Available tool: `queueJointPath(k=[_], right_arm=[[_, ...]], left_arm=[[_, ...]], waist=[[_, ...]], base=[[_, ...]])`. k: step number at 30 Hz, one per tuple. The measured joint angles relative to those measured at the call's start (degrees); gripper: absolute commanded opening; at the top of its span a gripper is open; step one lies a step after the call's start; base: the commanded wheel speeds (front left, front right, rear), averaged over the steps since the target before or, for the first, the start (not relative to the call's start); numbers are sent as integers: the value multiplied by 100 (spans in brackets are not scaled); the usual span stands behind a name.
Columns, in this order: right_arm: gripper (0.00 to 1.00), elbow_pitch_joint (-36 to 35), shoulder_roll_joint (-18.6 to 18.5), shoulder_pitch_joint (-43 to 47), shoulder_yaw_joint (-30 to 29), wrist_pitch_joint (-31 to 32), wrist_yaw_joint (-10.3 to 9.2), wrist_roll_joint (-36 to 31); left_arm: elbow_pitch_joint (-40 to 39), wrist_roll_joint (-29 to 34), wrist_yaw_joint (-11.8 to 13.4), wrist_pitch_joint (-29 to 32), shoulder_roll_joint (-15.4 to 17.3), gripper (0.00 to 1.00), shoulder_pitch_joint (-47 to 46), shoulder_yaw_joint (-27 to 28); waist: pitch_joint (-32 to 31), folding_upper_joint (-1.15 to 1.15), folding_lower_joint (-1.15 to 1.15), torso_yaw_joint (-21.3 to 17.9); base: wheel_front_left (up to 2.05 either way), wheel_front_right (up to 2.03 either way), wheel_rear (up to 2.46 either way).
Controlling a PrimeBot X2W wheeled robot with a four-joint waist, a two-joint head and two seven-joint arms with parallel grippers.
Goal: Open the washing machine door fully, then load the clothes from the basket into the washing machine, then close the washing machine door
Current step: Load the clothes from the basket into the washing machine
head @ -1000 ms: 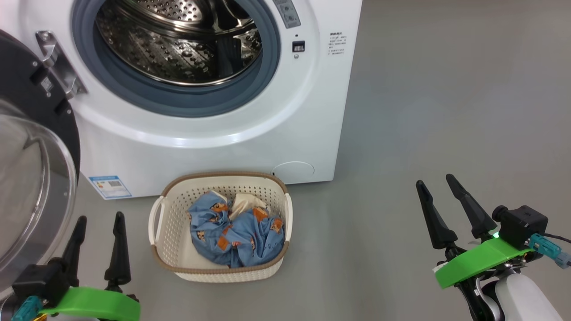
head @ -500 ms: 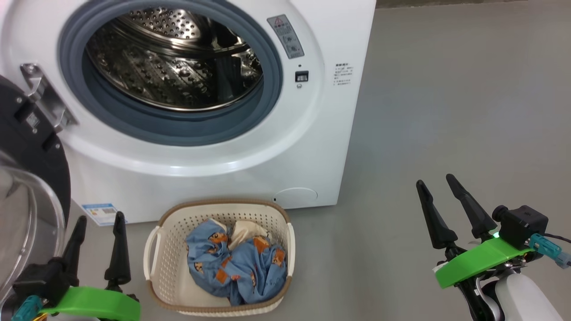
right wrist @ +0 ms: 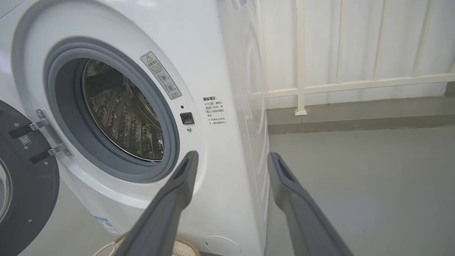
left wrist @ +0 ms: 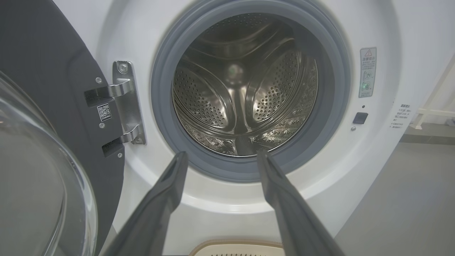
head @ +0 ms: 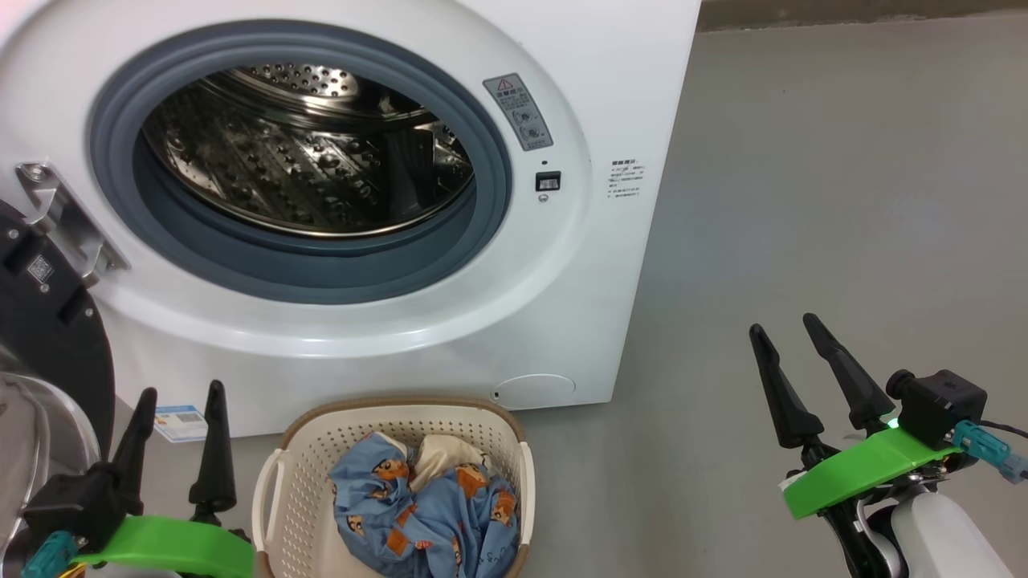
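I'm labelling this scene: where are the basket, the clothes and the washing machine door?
basket (head: 321, 449), head view, perforated inner wall.
clothes (head: 434, 522), head view, blue bear-print fabric.
washing machine door (left wrist: 53, 71), left wrist view, dark inner rim.

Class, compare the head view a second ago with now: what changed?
The robot drove forward, so the washing machine and basket sit lower in frame; neither moved. Nothing grasped or released. Left end effector and right end effector stay open and empty, clothes in the basket, door open.
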Motion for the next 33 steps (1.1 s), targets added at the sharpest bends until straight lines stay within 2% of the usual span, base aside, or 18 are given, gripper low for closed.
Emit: queueJointPath(k=[33], right_arm=[[100,10,0,0,-3,0,0,0]], left_arm=[[27,-9,91,0,66,100,-9,-82]], waist=[[21,0,0,12]], base=[[0,0,0]])
